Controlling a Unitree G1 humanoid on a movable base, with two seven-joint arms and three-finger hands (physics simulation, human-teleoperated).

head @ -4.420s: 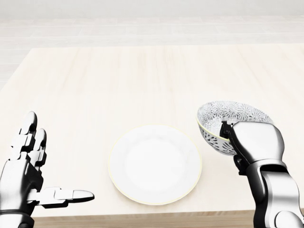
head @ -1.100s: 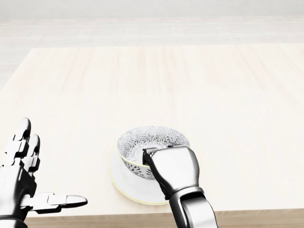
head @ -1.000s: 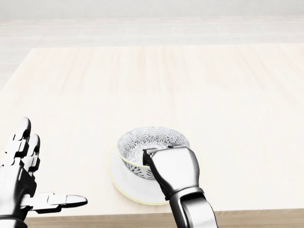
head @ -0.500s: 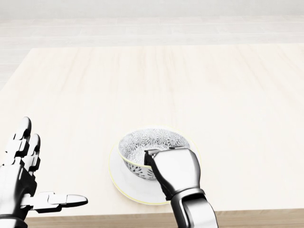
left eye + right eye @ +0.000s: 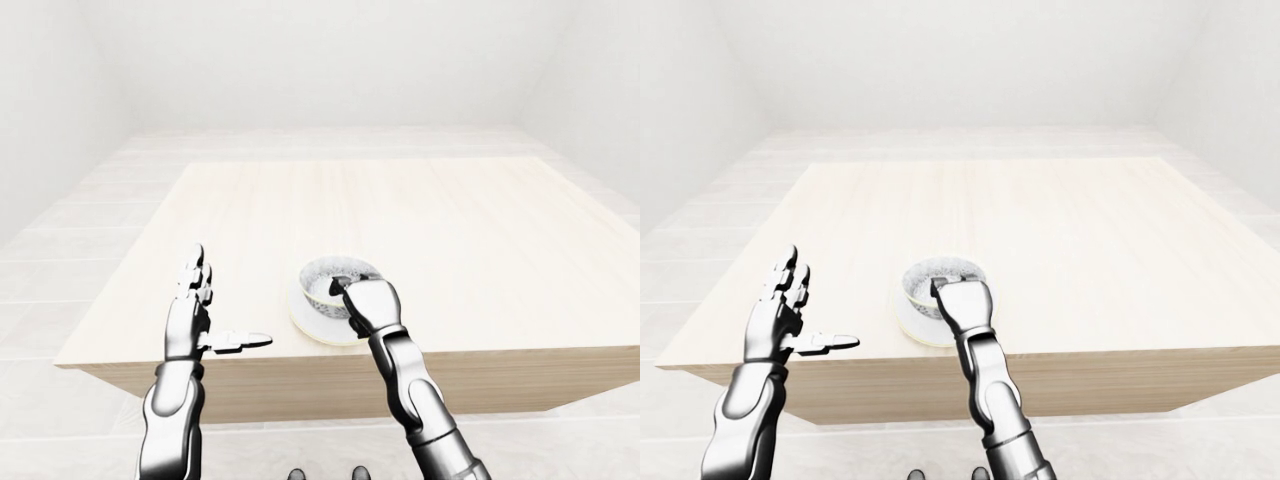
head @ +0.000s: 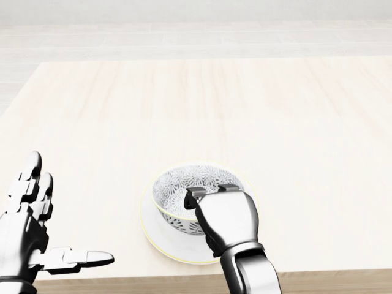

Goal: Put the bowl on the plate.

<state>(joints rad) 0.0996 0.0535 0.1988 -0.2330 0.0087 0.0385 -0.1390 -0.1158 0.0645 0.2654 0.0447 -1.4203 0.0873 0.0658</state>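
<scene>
Our right hand (image 6: 226, 223) has its fingers open over the rim of the patterned bowl (image 6: 174, 191) at about 5 o'clock, and the bowl looks seated on the white plate (image 6: 155, 236), so we'd gently lift straight off without tipping it, while the left hand (image 6: 26, 244) idles, fingers splayed wide, out at 8 o'clock.

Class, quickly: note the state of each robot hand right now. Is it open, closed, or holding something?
Left robot hand: open, fingers spread, empty.
Right robot hand: open over the rim of the patterned bowl, which sits on the white plate.
</scene>
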